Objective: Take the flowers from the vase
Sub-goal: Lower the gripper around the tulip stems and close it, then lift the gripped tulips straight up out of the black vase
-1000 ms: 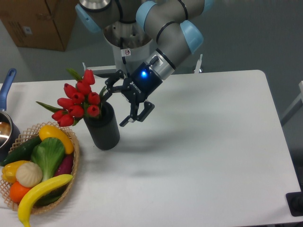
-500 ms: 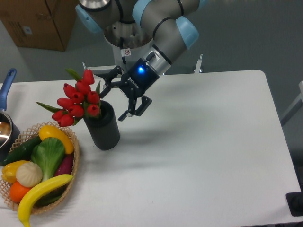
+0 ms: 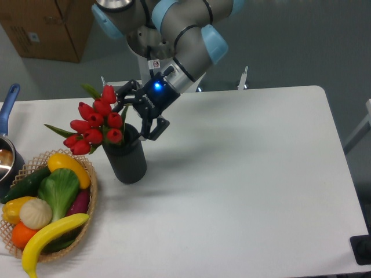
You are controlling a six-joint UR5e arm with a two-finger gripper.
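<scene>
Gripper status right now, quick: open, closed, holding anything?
Gripper: open, holding nothing; fingers spread beside the flowers, just above the vase mouth.

Tool [image 3: 137, 112] spread open just beside flowers [image 3: 94, 121] in vase [image 3: 126, 154] on bench [image 3: 243, 174], perhaps touching stems.

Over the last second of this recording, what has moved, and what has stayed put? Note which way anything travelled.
The gripper has travelled left and slightly up in the picture, from right of the vase to its mouth, close beside the flowers. Its fingers remain open and have grasped nothing. The vase, flowers, basket of fruit and vegetables, and table have not shifted.
</scene>
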